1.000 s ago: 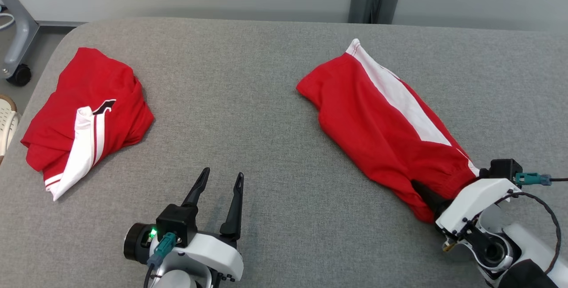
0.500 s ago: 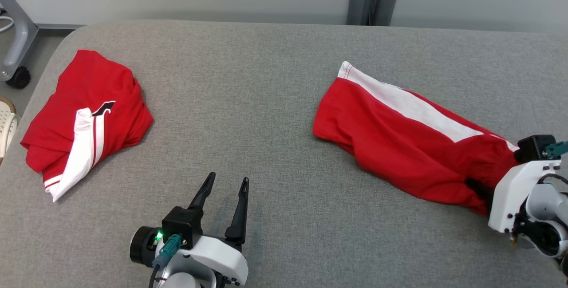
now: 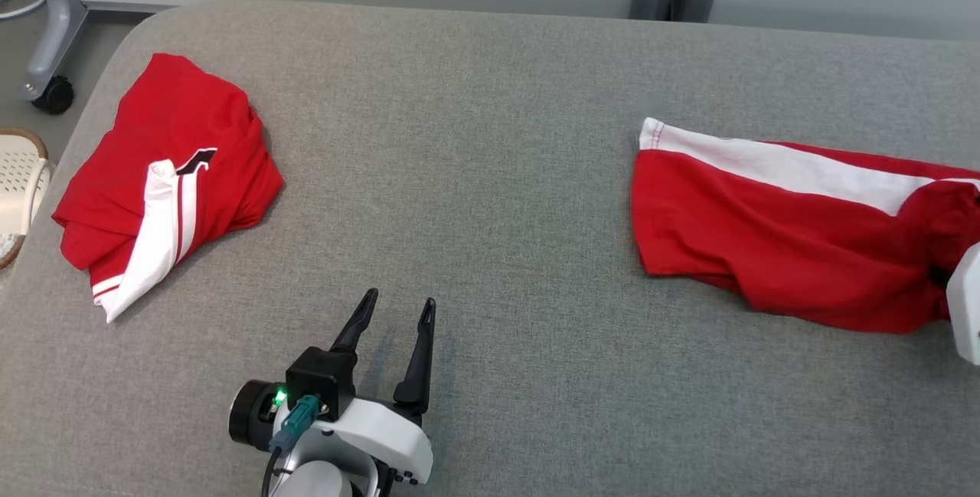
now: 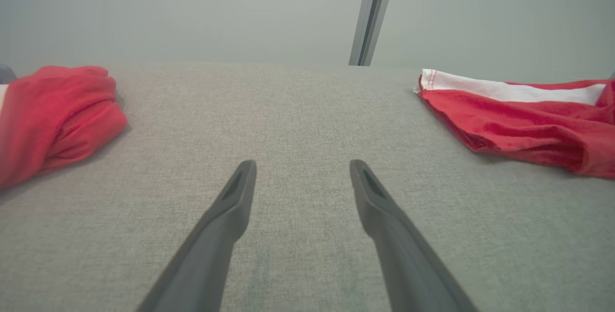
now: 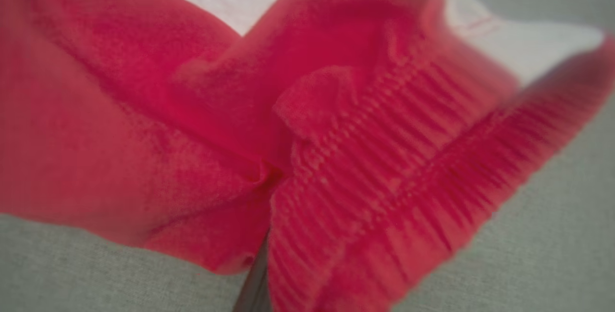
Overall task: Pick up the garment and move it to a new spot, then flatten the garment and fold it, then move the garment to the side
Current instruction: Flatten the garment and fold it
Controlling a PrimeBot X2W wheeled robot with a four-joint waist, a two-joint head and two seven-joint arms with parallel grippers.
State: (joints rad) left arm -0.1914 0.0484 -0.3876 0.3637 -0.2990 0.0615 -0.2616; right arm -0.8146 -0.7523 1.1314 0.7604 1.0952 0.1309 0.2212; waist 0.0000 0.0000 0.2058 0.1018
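Red garment [image 3: 788,252] lies stretched along the right side of the grey table [image 3: 490,137], its elastic waistband pinched in the clenched right gripper [image 5: 254,283]. Left gripper [image 3: 401,299], fingers spread and empty, is well apart from it.

White basket [image 3: 17,184] beside grey table [image 3: 475,137]

The tabletop [image 3: 490,137] is covered in grey woven cloth, matt and finely grained. The red shorts [image 3: 781,252] are soft, matt knit cloth with a smoother white side panel; their waistband [image 5: 384,158] is ribbed elastic. The left hand [image 3: 402,298] has matt dark plastic fingers [image 4: 226,216] on a glossy white shell [image 3: 383,439]
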